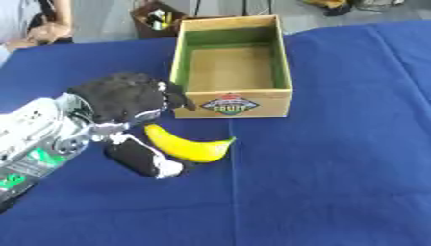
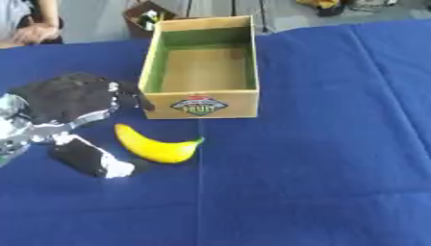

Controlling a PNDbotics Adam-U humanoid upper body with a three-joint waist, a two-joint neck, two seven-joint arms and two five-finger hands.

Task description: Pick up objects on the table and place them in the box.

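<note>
A yellow banana point(image 1: 189, 144) lies on the blue tablecloth just in front of the wooden box point(image 1: 232, 104). The box has green inner walls and a fruit label on its front, and nothing shows inside it. My left hand point(image 1: 122, 98), black, reaches in from the left and hovers just left of the banana. Its fingers point(image 1: 175, 93) point toward the box's front left corner. Its thumb point(image 1: 145, 159) stretches out well above the cloth, with its pale tip at the banana's lower left side. The hand is open and is not closed on the banana. My right hand shows in neither view.
A small brown container point(image 1: 157, 19) with items in it stands beyond the table's far edge, behind the box. Blue cloth point(image 1: 336, 144) spreads to the right of the box and the banana.
</note>
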